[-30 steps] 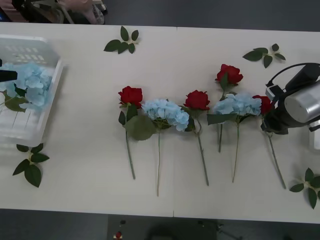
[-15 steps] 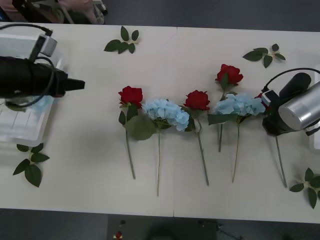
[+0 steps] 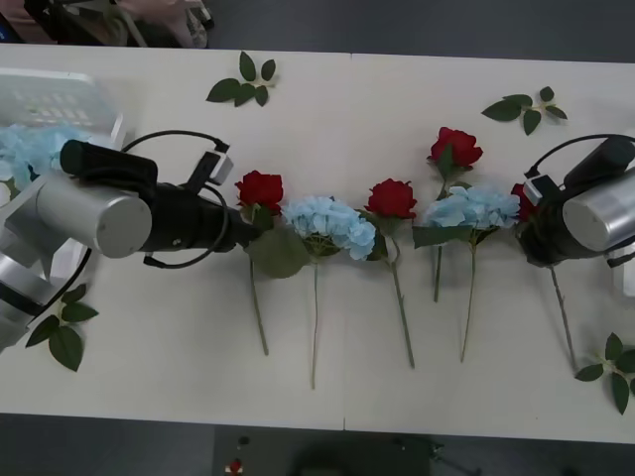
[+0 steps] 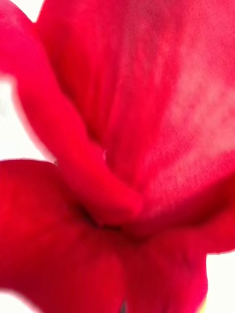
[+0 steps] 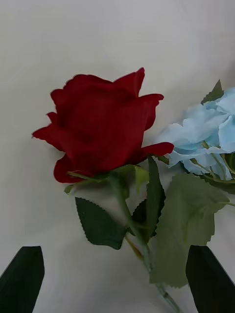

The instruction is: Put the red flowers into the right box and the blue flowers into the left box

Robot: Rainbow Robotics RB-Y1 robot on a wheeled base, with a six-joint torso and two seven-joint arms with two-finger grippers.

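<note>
White counter (image 3: 327,139), centre-left of frame: left hand (image 5: 115,281), open and empty, may clamp a red rose (image 5: 100,128) instead of blue; right hand's grip (image 3: 541,233) is shut at a red rose.

I saw the long white table (image 3: 327,119) carrying red roses (image 3: 391,198), light-blue hydrangeas (image 3: 330,224), loose green leaf sprigs (image 3: 243,83) and a white slotted plastic basket (image 3: 60,99).
</note>
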